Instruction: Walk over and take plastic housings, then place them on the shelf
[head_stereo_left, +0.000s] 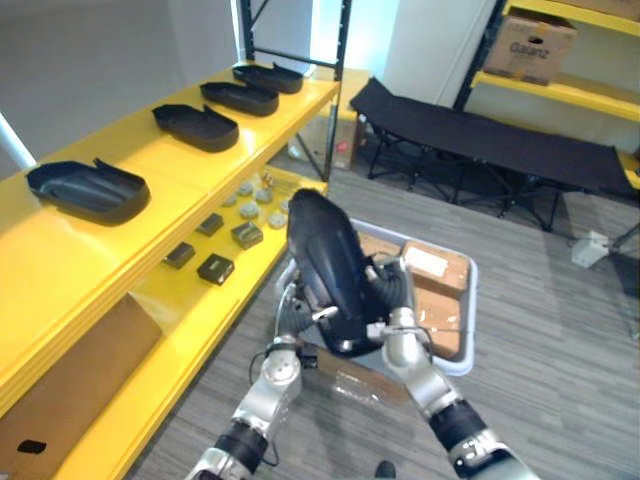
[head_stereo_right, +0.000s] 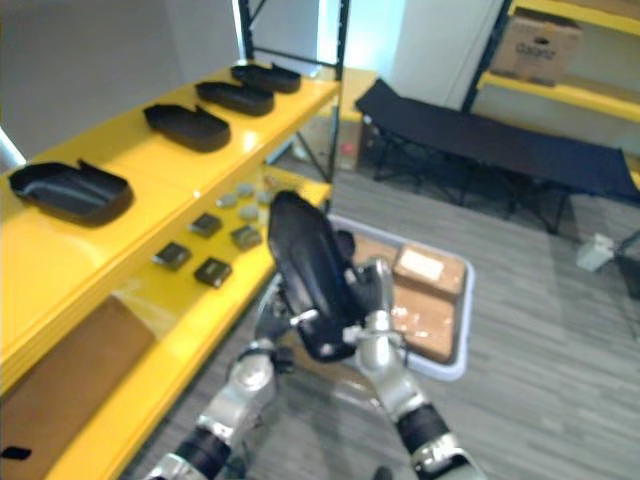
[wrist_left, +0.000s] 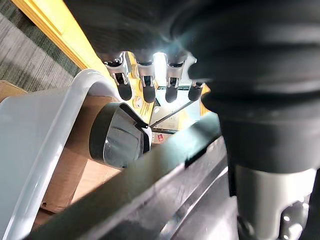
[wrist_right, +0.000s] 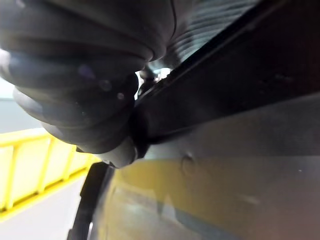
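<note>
I hold a black plastic housing (head_stereo_left: 325, 260) upright between both hands, in front of the yellow shelf (head_stereo_left: 180, 185). My left hand (head_stereo_left: 290, 302) rests against the housing's left side. In the left wrist view its fingers (wrist_left: 146, 82) look straight and stand apart from the thumb (wrist_left: 120, 140), with the housing's rim (wrist_left: 150, 190) close by. My right hand (head_stereo_left: 392, 290) is on the housing's right side, its dark cover (wrist_right: 75, 75) pressed to the housing (wrist_right: 240, 75). Several more housings lie on the shelf top, the nearest one (head_stereo_left: 88, 190) at the left.
A white bin (head_stereo_left: 470, 310) with cardboard boxes (head_stereo_left: 438, 270) stands on the floor beneath the hands. Small dark parts (head_stereo_left: 215, 268) lie on the lower shelf. A black folding cot (head_stereo_left: 480, 135) stands behind, and another yellow rack with a box (head_stereo_left: 530, 45) is at the far right.
</note>
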